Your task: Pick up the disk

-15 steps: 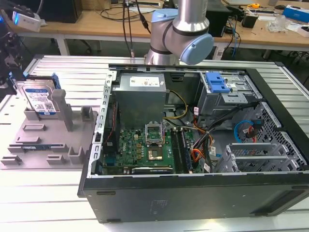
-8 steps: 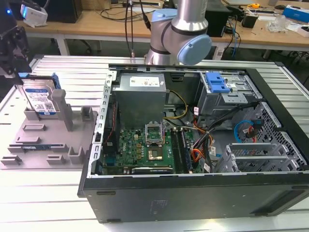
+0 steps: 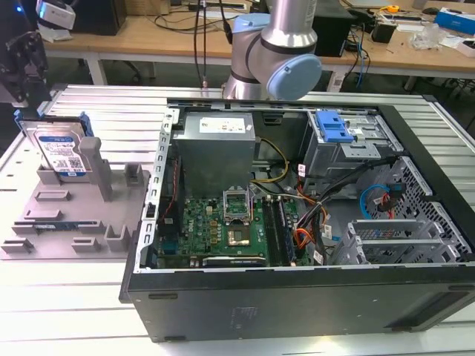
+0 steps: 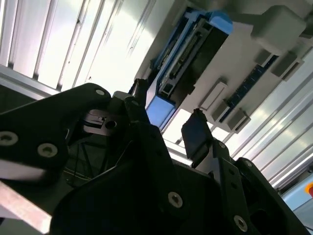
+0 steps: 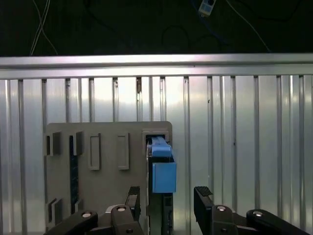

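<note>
Not yet grasped: the gripper (image 5: pixel 168 193) hangs over the disk (image 3: pixel 63 154), jaws apart either side; the disk stands on edge in the grey tray (image 3: pixel 67 222), ten o'clock of the computer case (image 3: pixel 297 297)

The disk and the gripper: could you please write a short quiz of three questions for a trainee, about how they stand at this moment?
1. True or false: the disk lies flat with its label face up.
2. In the first wrist view, the jaws of the gripper are: A) shut on the disk; B) open, with the disk seen between them; C) shut on nothing.
3. What does the disk stand in?
Key: 1 false, it stands on edge; 2 B; 3 the grey tray, at the exterior view's left.
</note>
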You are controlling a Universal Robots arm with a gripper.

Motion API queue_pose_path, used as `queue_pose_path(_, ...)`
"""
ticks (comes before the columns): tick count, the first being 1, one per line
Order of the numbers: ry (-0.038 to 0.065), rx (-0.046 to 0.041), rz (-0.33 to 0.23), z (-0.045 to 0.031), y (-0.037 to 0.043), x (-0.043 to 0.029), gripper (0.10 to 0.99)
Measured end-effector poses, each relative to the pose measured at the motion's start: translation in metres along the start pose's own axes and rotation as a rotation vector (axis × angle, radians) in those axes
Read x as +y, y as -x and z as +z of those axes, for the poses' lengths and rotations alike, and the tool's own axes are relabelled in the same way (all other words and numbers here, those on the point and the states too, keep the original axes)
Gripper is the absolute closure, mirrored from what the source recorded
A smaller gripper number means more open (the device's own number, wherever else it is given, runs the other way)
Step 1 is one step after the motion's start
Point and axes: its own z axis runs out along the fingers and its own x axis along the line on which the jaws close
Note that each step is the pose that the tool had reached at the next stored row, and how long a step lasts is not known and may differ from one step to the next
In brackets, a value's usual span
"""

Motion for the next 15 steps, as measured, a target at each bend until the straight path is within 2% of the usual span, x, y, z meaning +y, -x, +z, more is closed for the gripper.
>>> queue_pose_path(2, 0.0, 0.0, -0.005, 0.0004, -0.0002, 0.0079, 0.529)
queue_pose_path(9, 0.0, 0.0007, -0.045, 0.0088, -0.0038, 0.0082, 0.529)
queue_pose_path(15, -0.001, 0.0007, -0.044, 0.01, -0.0044, 0.0081, 0.529)
